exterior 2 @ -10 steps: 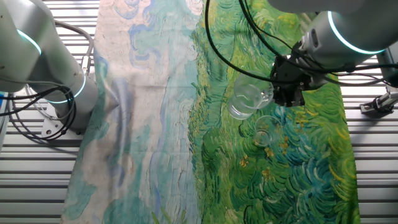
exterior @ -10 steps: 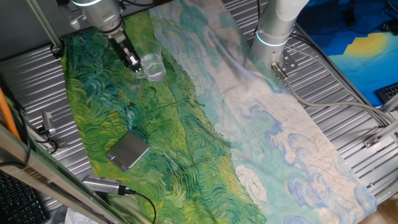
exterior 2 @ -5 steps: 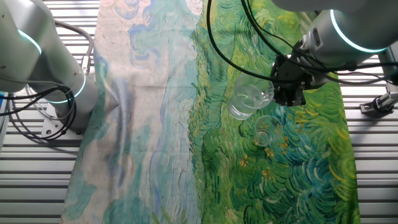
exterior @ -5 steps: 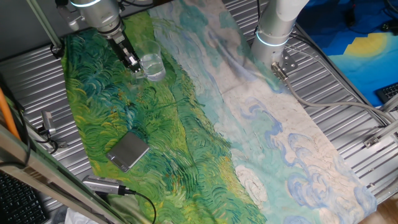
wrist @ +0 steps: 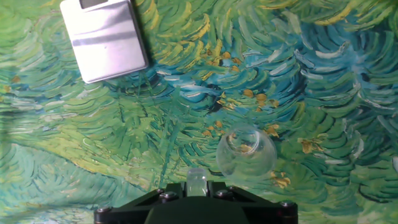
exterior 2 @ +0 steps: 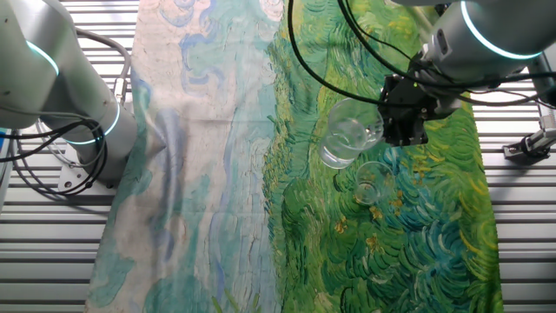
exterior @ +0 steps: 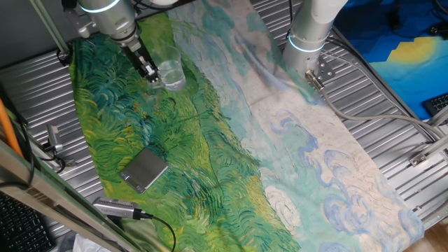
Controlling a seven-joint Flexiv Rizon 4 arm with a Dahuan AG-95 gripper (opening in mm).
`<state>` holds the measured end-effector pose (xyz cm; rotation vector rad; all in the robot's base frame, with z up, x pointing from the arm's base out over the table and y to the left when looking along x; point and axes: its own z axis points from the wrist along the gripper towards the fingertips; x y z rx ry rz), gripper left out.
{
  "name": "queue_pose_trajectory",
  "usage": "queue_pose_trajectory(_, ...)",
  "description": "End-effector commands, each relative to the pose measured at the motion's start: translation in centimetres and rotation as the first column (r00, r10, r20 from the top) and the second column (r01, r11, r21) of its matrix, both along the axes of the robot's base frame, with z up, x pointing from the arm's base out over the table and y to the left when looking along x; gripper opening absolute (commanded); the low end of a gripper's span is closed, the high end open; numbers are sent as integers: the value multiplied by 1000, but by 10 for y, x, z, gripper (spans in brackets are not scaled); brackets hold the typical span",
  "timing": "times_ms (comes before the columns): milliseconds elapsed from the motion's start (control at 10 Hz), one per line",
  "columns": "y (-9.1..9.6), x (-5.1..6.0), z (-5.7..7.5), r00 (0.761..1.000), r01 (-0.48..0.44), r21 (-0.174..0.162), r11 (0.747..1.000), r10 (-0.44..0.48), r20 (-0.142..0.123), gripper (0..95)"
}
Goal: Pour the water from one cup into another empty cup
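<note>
My gripper (exterior 2: 382, 132) is shut on the handle of a small clear glass cup (exterior 2: 346, 141) and holds it tilted above the green painted cloth. In the one fixed view the same cup (exterior: 171, 74) hangs beside the gripper (exterior: 150, 71). A second clear cup (exterior 2: 371, 183) stands on the cloth just below the held one. In the hand view this standing cup (wrist: 246, 152) lies ahead and to the right of the gripper (wrist: 197, 186), with a strip of the held glass showing between the fingers. I can make out the water in the held cup.
A grey flat square block (exterior: 144, 169) lies on the cloth toward the near edge; the block (wrist: 106, 38) shows top left in the hand view. A second, idle robot arm (exterior: 308, 28) stands at the far side. Ribbed metal table (exterior: 392, 140) surrounds the cloth.
The wrist has crept slightly upward in the other fixed view. The held cup keeps about the same tilt and place; the standing cup has not moved.
</note>
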<state>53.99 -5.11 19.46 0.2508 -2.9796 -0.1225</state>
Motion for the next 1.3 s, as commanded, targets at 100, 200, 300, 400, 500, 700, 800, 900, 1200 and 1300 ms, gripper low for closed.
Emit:
queue_pose_trajectory(100, -1, 0, 0, 999, -33, -19, 999, 33, -2, 0)
queue_pose_trajectory(200, -1, 0, 0, 999, -38, -19, 999, 38, 2, 0)
queue_pose_trajectory(300, -15, 4, 1, 999, -47, -25, 999, 47, 5, 0)
queue_pose_trajectory(400, -33, 8, 3, 999, -50, -25, 998, 51, 8, 0)
queue_pose_trajectory(500, -46, 11, 2, 999, -52, -27, 998, 53, 12, 0)
queue_pose_trajectory(700, -65, 16, 0, 998, -67, -39, 997, 67, 15, 0)
queue_pose_trajectory(800, -73, 19, 0, 997, -73, -38, 997, 74, 15, 0)
queue_pose_trajectory(900, -80, 23, -1, 997, -81, -41, 996, 82, 14, 0)
queue_pose_trajectory(1200, -102, 37, -2, 994, -108, -47, 993, 108, 14, 0)
queue_pose_trajectory(1300, -108, 40, -3, 993, -116, -46, 992, 116, 15, 0)
